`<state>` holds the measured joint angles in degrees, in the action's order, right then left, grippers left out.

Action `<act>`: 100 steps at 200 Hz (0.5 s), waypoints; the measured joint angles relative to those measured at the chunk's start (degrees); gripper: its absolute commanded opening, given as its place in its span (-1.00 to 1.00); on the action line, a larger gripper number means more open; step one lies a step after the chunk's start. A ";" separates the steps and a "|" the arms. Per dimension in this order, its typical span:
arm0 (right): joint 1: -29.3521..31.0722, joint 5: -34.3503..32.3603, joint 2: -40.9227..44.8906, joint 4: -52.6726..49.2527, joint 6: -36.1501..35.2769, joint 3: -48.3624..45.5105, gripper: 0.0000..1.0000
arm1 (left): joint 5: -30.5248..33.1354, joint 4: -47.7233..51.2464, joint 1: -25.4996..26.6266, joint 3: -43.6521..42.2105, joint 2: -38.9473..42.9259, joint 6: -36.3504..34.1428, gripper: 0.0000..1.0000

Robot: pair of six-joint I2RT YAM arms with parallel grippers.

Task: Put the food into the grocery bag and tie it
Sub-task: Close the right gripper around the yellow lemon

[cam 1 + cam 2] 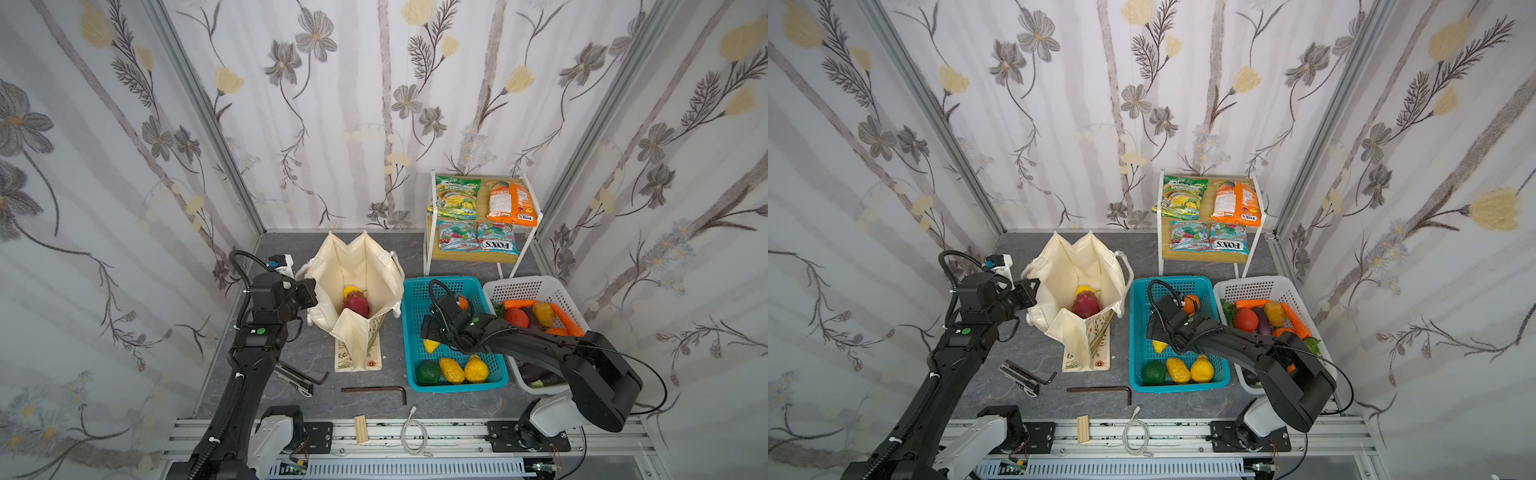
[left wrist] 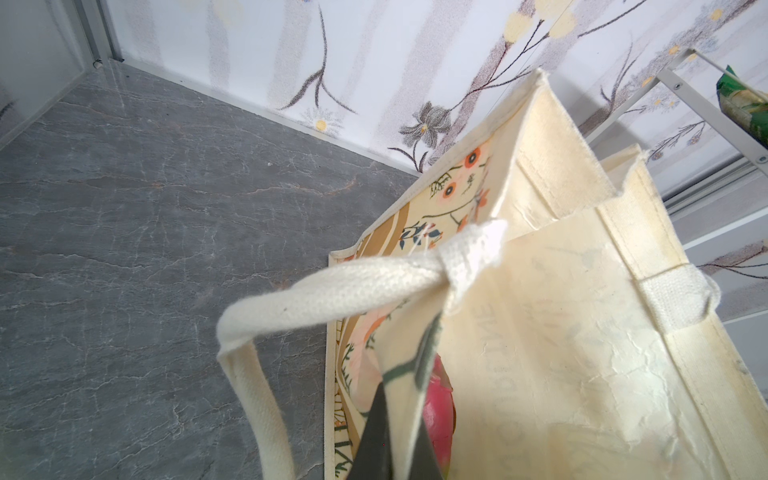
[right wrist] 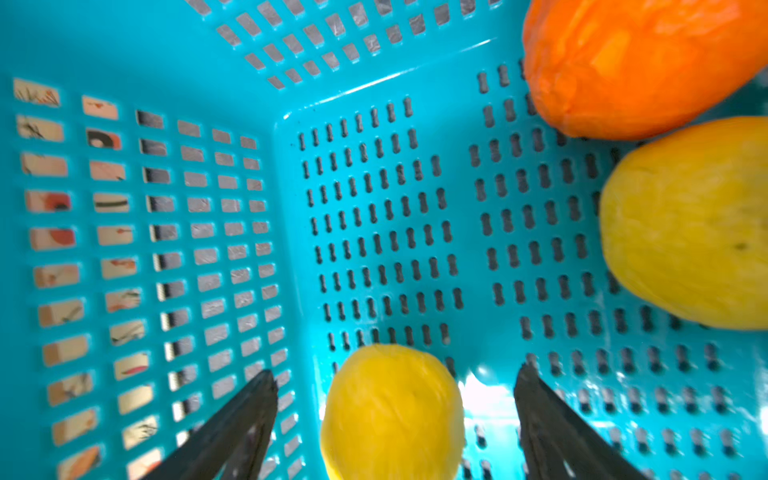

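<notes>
The grocery bag [image 1: 374, 262] stands open at the middle of the floor, and a pink dragon fruit [image 1: 356, 304] and a yellow fruit [image 1: 350, 291] lie inside it. My left gripper [image 1: 318, 293] is shut on the bag's left rim. In the left wrist view its fingers [image 2: 376, 428] pinch the cream wall of the bag [image 2: 561, 374] beside the dragon fruit [image 2: 438, 399]. My right gripper [image 3: 395, 376] is down inside the teal basket [image 1: 453, 286]. It is open, with a yellow lemon [image 3: 395, 411] between its fingers and a gap on each side. An orange [image 3: 640, 62] and another lemon [image 3: 685, 224] lie nearby.
Two more lemons [image 1: 451, 369] and a green fruit [image 1: 428, 372] lie at the teal basket's near end. A white basket [image 1: 523, 284] on the right holds vegetables. Snack packets [image 1: 457, 197] lie on a small shelf [image 1: 473, 257] behind. Allen keys [image 1: 374, 390], a wooden block [image 1: 360, 429] and a cable [image 1: 413, 436] lie in front.
</notes>
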<state>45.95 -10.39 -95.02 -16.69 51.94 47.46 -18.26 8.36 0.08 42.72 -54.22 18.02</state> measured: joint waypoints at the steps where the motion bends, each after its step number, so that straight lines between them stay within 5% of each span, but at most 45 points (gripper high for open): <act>1: 0.20 -0.22 -0.02 -0.17 0.00 0.02 0.76 | 0.00 0.00 0.00 0.00 0.00 0.00 -1.00; 100: 3.69 -1.73 -3.89 -0.59 -0.13 2.03 0.52 | 0.00 0.00 0.00 0.00 0.07 0.00 -1.00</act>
<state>49.65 -12.12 -98.91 -17.28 51.81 49.50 -18.26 8.36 0.08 42.72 -54.15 18.02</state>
